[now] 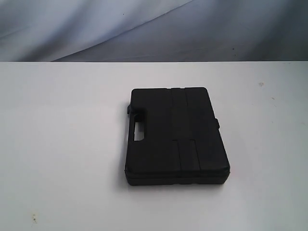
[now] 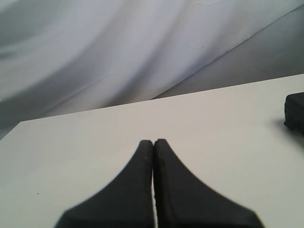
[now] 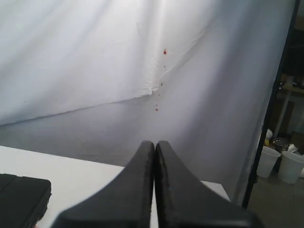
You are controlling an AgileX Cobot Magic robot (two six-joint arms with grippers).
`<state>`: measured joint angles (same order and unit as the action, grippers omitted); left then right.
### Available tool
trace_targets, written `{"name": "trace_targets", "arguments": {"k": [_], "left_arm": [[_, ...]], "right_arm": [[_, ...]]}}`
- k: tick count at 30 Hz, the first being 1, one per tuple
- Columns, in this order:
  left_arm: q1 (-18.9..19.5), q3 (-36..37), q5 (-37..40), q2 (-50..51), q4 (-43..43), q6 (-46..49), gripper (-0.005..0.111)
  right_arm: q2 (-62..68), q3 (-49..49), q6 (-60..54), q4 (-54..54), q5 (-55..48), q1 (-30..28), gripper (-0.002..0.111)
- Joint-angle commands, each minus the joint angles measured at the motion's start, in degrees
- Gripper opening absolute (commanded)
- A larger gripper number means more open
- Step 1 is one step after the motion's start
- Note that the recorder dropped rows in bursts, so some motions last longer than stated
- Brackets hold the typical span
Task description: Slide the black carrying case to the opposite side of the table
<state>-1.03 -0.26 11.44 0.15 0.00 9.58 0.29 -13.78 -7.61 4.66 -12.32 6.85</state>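
The black carrying case [image 1: 175,135] lies flat and closed on the white table [image 1: 62,144], near the middle in the exterior view, with its handle cut-out on its left side. Neither arm shows in the exterior view. My left gripper [image 2: 154,142] is shut with nothing in it, above bare tabletop; one corner of the case [image 2: 295,111] shows far off at the frame edge. My right gripper [image 3: 155,144] is also shut and empty, and a corner of the case [image 3: 21,199] lies off to its side, apart from the fingers.
A white cloth backdrop [image 1: 154,29] hangs behind the table's far edge. In the right wrist view a table corner [image 3: 216,187] ends near a dark pole [image 3: 270,118], with white buckets [image 3: 280,164] on the floor beyond.
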Motion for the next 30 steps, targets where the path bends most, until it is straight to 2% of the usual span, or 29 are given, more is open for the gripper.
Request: {"name": "trace_targets", "arguments": {"k": [1,9,16,22,30], "left_arm": [[0.2,0.3,-1.1,-0.1,-0.6,-0.6,0.000],[0.2,0.3,-0.9,-0.1,-0.6,-0.6,0.000],[0.2,0.3,-0.9,-0.1,-0.6,-0.6,0.000],[0.2,0.3,-0.9,-0.1,-0.6,-0.6,0.000],[0.2,0.3,-0.9,-0.1,-0.6,-0.6,0.000]], "right_arm": [[-0.3,1.1,-0.3,-1.0,1.2,-0.2,0.000],[-0.3,11.4,0.6,-10.9,5.8,-0.2,0.000],[-0.3,13.8,-0.3,-9.9,10.3,-0.2,0.000],[-0.3,13.8,-1.1,-7.2,9.2,-0.2,0.000],[-0.3,13.8,0.9,-8.1,2.0,-0.2,0.000]]}}
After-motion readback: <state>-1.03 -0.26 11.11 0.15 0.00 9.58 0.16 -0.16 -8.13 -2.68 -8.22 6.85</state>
